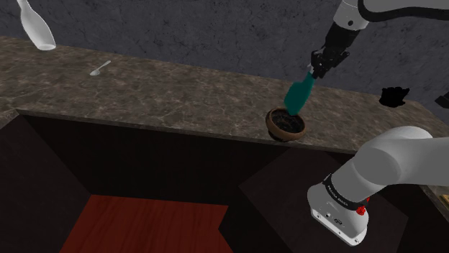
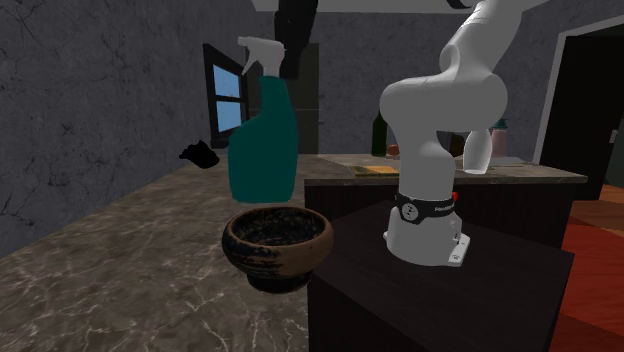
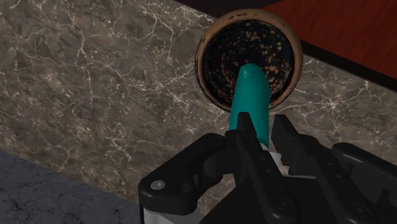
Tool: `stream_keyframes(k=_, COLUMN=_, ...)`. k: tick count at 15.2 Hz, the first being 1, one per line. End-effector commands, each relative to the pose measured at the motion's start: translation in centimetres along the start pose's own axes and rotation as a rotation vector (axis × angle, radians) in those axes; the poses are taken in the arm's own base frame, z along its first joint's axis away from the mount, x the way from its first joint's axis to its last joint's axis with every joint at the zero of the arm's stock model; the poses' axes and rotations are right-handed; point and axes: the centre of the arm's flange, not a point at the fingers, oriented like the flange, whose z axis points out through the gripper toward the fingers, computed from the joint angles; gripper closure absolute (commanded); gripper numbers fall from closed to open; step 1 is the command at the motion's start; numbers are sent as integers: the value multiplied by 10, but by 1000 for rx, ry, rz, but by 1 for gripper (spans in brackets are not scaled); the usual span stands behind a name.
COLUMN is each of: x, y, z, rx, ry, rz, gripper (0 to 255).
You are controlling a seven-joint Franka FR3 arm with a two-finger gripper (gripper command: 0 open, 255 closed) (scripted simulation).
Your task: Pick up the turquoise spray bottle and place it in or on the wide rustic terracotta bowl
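1. The spray bottle (image 2: 262, 140) had a teal body, broad and flat-faced at the base and narrowing to a slim neck. Its plain white trigger head had the nozzle pointing to 9 o'clock in the second exterior view.
2. My jaws were clamped on the bottle at its neck, one black finger on each side. In the wrist view my gripper (image 3: 261, 137) clasped the top, and the teal body (image 3: 249, 95) ran straight out ahead of the fingertips.
3. In the shoulder view the bottle (image 1: 297, 93) hung from my gripper (image 1: 320, 63) toward 7 o'clock, base lowermost.
4. The base hung over the mouth of the bowl (image 2: 275, 250), just above the rim. I could not tell whether they touched.
5. The bowl (image 1: 286, 123) was wide, round and shallow. It had a worn reddish-brown rim (image 3: 202, 63) and a blackened inside speckled with orange.
6. It stood on a countertop (image 1: 180, 93) of brown stone with pale veins, near the counter's front edge.
7. Well apart, toward 10 o'clock from the bowl in the shoulder view, a small white spoon (image 1: 100, 69) lay on the stone.
8. At 2 o'clock from the bowl sat a black object (image 1: 394, 95) whose shape I could not make out.
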Motion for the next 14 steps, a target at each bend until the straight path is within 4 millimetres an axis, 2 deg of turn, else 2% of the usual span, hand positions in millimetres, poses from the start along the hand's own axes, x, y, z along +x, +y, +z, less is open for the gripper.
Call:
stream_keyframes(k=1, x=0, y=0, z=10, rx=0, ry=1, rz=0, gripper=255)
stream_keyframes(k=6, x=-2, y=-3, z=37, rx=0, ry=1, rz=0, gripper=255)
stream_keyframes(k=14, x=-2, y=-3, z=37, rx=0, ry=1, rz=0, gripper=255)
